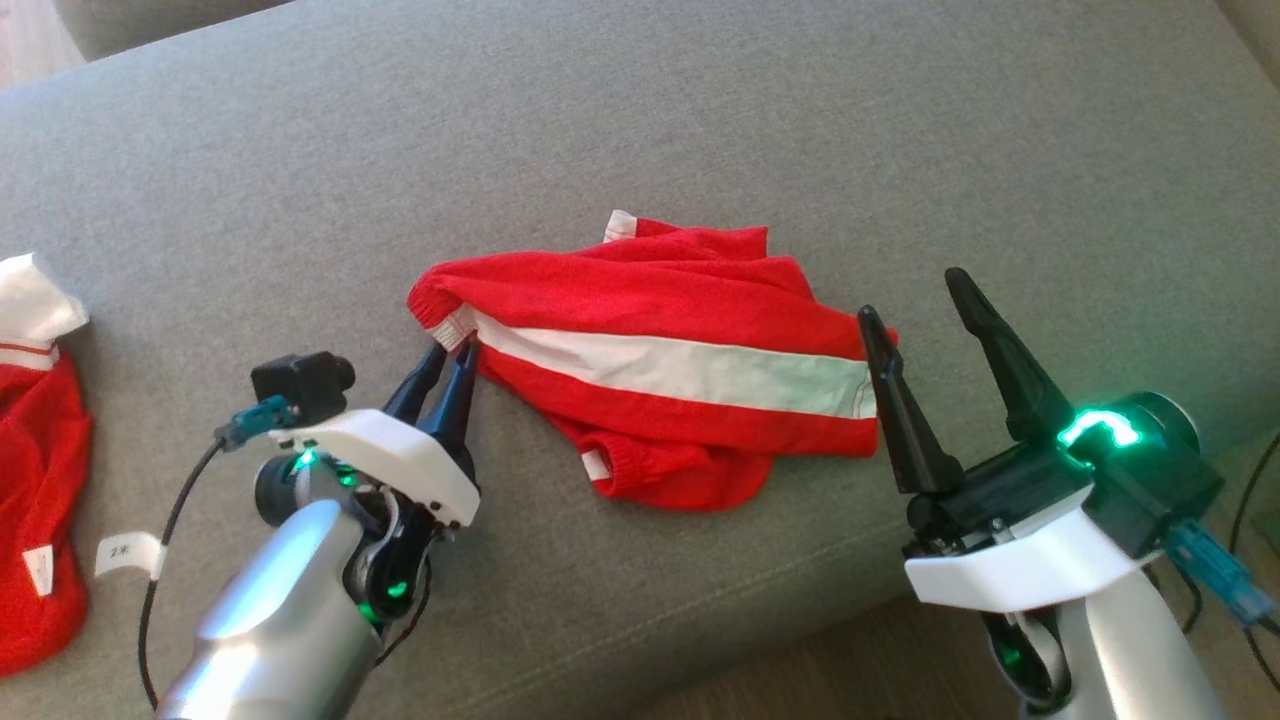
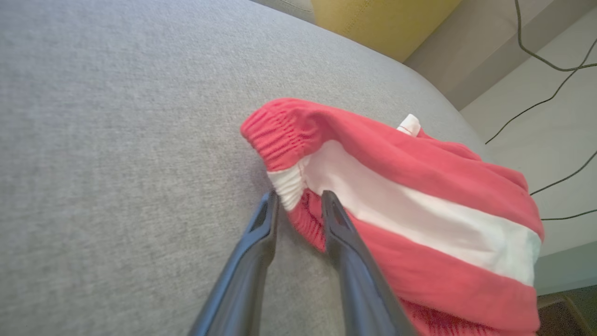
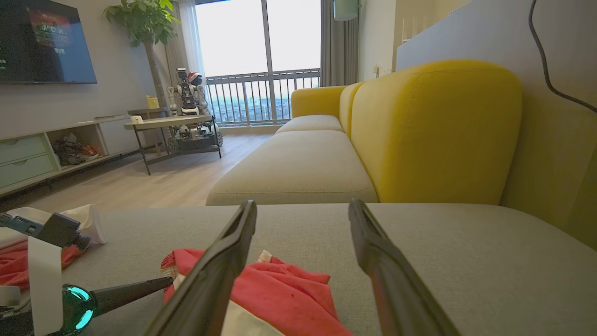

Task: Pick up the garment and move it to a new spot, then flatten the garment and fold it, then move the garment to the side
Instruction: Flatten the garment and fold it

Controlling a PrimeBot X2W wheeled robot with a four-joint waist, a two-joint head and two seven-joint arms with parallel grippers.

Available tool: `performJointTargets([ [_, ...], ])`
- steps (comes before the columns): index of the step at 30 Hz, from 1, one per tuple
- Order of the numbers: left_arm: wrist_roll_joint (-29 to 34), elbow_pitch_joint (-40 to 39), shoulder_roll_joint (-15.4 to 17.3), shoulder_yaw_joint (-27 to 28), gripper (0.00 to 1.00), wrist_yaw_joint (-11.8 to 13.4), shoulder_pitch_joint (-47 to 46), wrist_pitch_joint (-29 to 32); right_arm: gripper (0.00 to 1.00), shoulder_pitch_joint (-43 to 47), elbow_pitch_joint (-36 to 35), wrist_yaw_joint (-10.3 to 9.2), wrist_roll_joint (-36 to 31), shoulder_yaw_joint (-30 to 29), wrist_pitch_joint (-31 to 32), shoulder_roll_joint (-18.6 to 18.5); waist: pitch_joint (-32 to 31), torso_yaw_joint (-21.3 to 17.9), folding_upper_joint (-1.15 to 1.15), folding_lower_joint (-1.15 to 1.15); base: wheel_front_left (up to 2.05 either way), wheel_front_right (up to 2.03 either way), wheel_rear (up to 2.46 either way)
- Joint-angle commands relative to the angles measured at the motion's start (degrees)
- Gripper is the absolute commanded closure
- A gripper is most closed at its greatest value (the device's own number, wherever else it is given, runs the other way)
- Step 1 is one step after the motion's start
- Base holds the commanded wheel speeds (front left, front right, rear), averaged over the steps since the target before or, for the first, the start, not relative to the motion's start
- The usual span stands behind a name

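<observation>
The garment (image 1: 650, 290) is red knit with a broad white stripe and lies bunched in the middle of the grey sofa seat (image 1: 700, 120). My left gripper (image 1: 451, 350) is at its left corner. In the left wrist view the two fingers stand close together astride the white ribbed hem, and cloth of the garment (image 2: 419, 163) fills the gap at my left gripper (image 2: 298, 196). My right gripper (image 1: 915, 300) is wide open at the garment's right edge, its left finger overlapping the cloth. From the right wrist, the garment (image 3: 289, 289) lies low beneath my right gripper (image 3: 303, 205).
A second red and white garment (image 1: 40, 480) lies at the seat's left edge. The seat's front edge runs along the lower right, with floor (image 1: 800, 690) beyond. A yellow sofa back (image 3: 433, 130) rises behind. Cables (image 2: 559, 70) trail on the floor.
</observation>
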Motion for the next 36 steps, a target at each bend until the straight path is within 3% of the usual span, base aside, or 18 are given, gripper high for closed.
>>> performJointTargets([
  [1, 0.5, -1.1, 1.0, 2.2, 0.51, 0.4, -0.7, -0.5, 0.00, -0.2, -1.7, -0.01, -0.5, 1.5, -0.4, -0.1, 0.0, 0.0, 0.00, 0.00, 0.00, 0.00, 0.00],
  [6, 2.0, -1.6, 0.9, 3.6, 0.57, 0.8, -0.6, -0.7, 0.00, -0.2, -1.3, -0.01, -0.4, 1.7, -0.4, -0.1, 0.0, 0.1, 0.00, 0.00, 0.00, 0.00, 0.00],
  [11, 2.7, -1.5, 0.5, 3.9, 1.00, 0.1, -0.2, -0.7, 0.00, -0.3, -1.0, -0.01, -0.2, 1.9, -0.4, -0.1, 0.2, 0.2, 0.00, 0.00, 0.00, 0.00, 0.00],
  [17, 4.1, -1.7, 0.5, 2.9, 1.00, -1.7, -0.6, -0.8, 0.00, -0.6, -0.8, -0.01, 0.7, 1.6, -0.4, -0.1, 0.7, 0.5, 0.00, 0.00, 0.00, 0.00, 0.00],
  [21, 5.8, -4.4, 1.0, 5.1, 1.00, -2.1, -0.2, -0.8, 0.00, 0.0, 0.9, -0.01, 1.3, 1.5, -0.4, -0.1, 0.7, 1.0, 0.00, 0.00, 0.00, 0.00, 0.00],
  [27, 8.5, -12.8, 4.1, 9.7, 1.00, -2.0, 5.0, -0.8, 0.00, 0.9, 9.6, -0.01, 6.3, -0.2, -0.4, -0.1, 0.7, 2.3, 0.00, 0.00, 0.00, 0.00, 0.00],
  [36, 10.1, -20.1, 8.4, 10.8, 1.00, -0.2, 10.2, -0.3, 0.00, -3.8, 25.7, -0.01, 7.8, -3.8, -0.4, -0.1, 1.6, 5.3, 0.00, 0.00, 0.00, 0.00, 0.00],
])
